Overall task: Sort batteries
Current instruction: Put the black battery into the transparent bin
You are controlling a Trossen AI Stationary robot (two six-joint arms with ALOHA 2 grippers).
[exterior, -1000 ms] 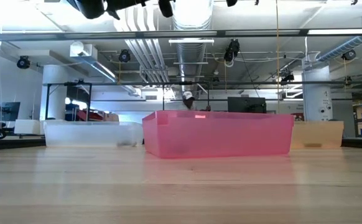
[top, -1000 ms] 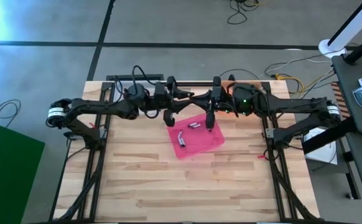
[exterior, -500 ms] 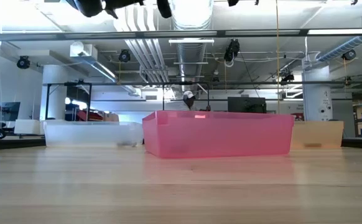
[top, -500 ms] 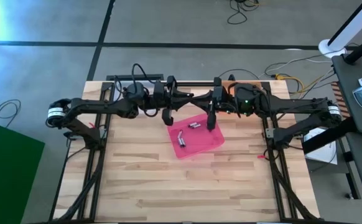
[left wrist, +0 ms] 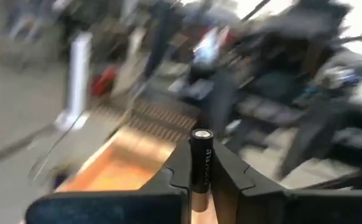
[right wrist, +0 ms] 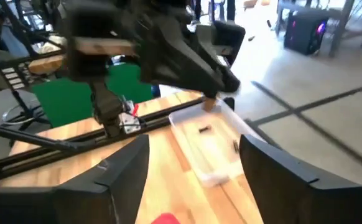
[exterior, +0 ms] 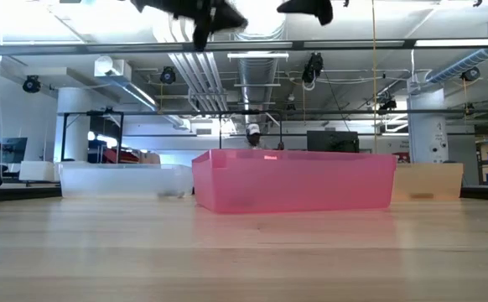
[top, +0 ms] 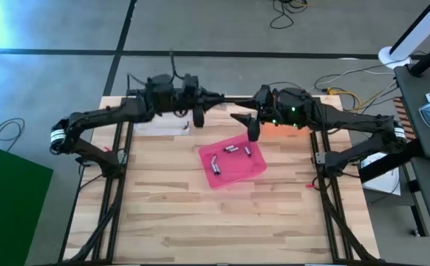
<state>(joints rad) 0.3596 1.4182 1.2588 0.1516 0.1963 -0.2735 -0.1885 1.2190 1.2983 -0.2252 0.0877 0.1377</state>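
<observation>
Left gripper (top: 199,117) raised above the far middle part of the table (top: 222,222), past the right side of a clear tray (top: 159,125). Fingers (left wrist: 175,163) closed on a single battery (left wrist: 201,163): a dark cylinder with a lighter band lower down and a shiny round cap facing the wrist camera, standing up between the two fingers.

Right gripper (top: 252,131) high above the far edge of the pink tray (top: 233,174), fingers (right wrist: 116,177) spread wide, nothing between them. Right wrist view looking across at the left arm and down into the clear tray (right wrist: 209,146), with two small dark batteries (right wrist: 204,129) lying apart on its floor.

In the pink tray, several loose batteries (top: 230,149): small silvery-grey cylinders, some with darker bands. A cluster near the far side, one (top: 213,159) toward the left wall, one (top: 216,171) nearer the front-left corner.

From table height, pink tray (exterior: 294,180) at centre, clear tray (exterior: 127,180) beside it on one side, a pale tan tray (exterior: 428,182) on the other; both arms only at the top edge.
</observation>
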